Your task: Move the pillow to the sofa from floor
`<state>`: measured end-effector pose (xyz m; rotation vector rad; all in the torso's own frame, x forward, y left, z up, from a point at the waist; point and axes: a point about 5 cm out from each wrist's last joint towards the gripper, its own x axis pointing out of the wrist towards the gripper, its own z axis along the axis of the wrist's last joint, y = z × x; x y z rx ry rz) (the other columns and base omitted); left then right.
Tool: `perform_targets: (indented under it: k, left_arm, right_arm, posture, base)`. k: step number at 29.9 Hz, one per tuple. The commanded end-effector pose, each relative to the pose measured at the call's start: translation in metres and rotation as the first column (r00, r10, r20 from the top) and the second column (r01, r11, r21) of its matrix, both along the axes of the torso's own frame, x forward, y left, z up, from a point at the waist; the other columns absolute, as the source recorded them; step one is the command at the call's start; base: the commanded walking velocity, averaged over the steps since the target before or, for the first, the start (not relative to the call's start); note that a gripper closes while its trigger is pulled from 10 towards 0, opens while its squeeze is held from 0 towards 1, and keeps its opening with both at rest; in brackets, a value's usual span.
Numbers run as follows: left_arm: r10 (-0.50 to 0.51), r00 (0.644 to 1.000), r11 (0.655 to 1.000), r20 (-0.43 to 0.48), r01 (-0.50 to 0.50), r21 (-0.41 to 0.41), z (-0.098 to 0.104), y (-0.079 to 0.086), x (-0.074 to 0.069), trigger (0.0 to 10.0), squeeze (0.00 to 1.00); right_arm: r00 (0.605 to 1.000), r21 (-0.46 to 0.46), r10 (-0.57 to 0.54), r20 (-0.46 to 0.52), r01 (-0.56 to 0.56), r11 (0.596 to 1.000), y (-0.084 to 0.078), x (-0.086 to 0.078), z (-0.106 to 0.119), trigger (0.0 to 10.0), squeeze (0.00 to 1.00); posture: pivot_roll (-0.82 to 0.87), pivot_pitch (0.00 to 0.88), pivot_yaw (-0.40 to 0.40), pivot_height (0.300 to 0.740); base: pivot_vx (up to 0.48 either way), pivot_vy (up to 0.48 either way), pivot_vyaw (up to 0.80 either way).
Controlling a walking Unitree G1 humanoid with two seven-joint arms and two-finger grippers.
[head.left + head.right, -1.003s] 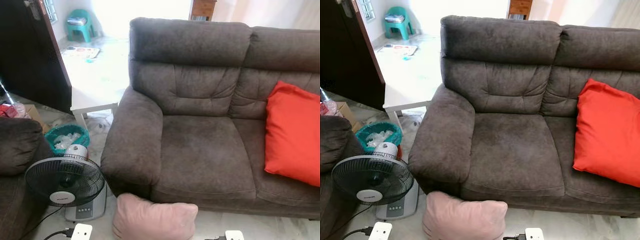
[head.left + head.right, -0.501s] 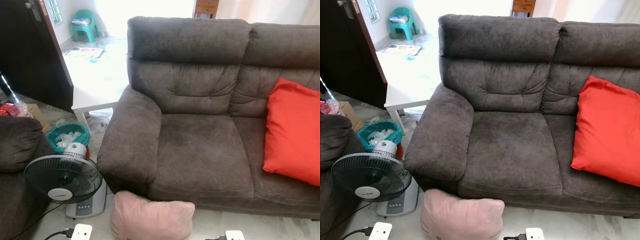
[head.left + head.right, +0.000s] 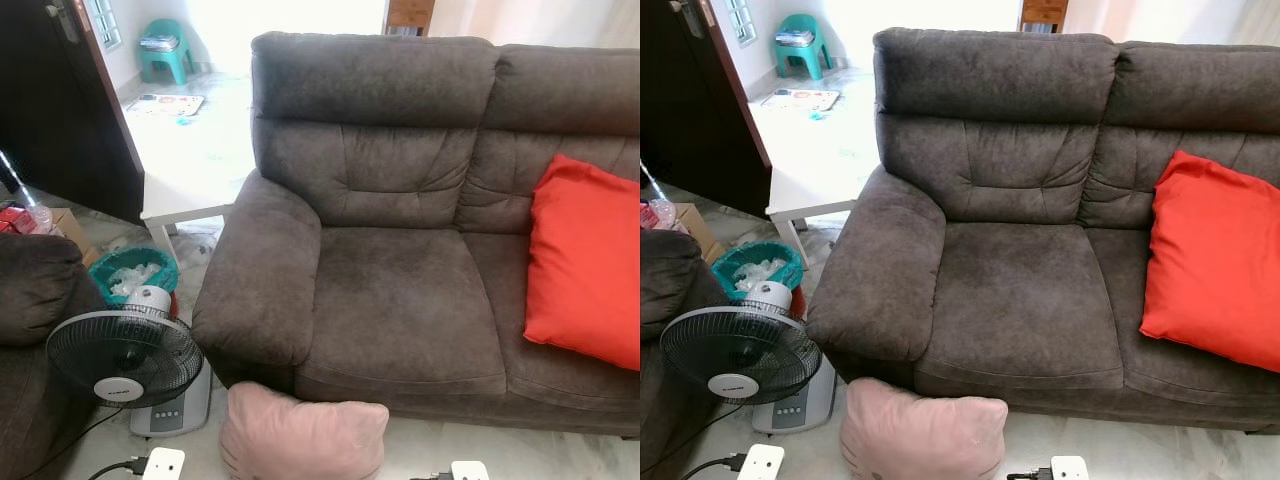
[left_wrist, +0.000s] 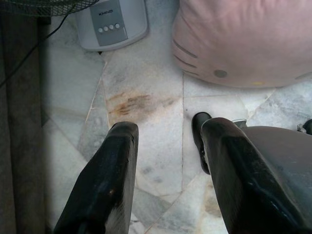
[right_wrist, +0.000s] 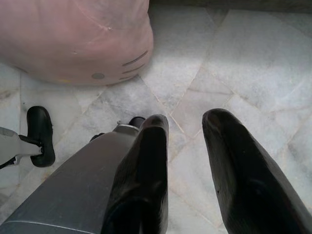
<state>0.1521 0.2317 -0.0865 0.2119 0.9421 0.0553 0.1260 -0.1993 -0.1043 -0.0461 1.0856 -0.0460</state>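
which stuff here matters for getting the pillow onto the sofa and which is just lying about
Belongs to the job:
pale pink pillow on the marble floor
dark brown fabric sofa
left gripper, open
right gripper, open

Just lying about:
red cushion
black-grilled standing fan
teal basket
white table

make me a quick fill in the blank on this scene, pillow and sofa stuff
1. The pink pillow lies on the ____ in front of the sofa.
2. The cushion already resting on the sofa's seat is ____ in colour.
3. The fan stands beside the sofa's ____ armrest, by the robot's own sides.
4. The left hand hangs over the floor with its fingers ____.

Missing words: floor; red; left; open
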Motion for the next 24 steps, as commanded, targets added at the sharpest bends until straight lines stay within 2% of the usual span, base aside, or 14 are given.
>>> perform_targets:
  k: [1, 16, 24]
  left_arm:
    - [-0.005, 1.000, 1.000, -0.015, 0.005, -0.001, -0.0014, 0.0006, -0.0037, 10.0, 0.00]
    - [-0.006, 1.000, 1.000, -0.010, 0.006, 0.003, -0.0012, 0.0009, -0.0035, 10.0, 0.00]
    - [0.003, 1.000, 1.000, -0.008, -0.003, 0.011, -0.0009, 0.0019, -0.0035, 10.0, 0.00]
  right_arm:
    - [1.000, 0.004, -0.005, -0.009, 0.005, 1.000, -0.0004, -0.0008, -0.0003, 10.0, 0.00]
    - [1.000, 0.000, 0.008, -0.019, -0.008, 1.000, -0.0006, -0.0011, -0.0006, 10.0, 0.00]
    - [1.000, 0.002, 0.011, -0.018, -0.011, 1.000, -0.0007, -0.0004, -0.0004, 10.0, 0.00]
  posture:
    - [0.09, 0.000, -0.037, 0.740]
    - [0.09, 0.000, -0.038, 0.740]
    - [0.09, 0.000, -0.040, 0.740]
  base:
    - [0.000, 0.000, 0.00]
    - [0.000, 0.000, 0.00]
    - [0.272, 0.000, 0.00]
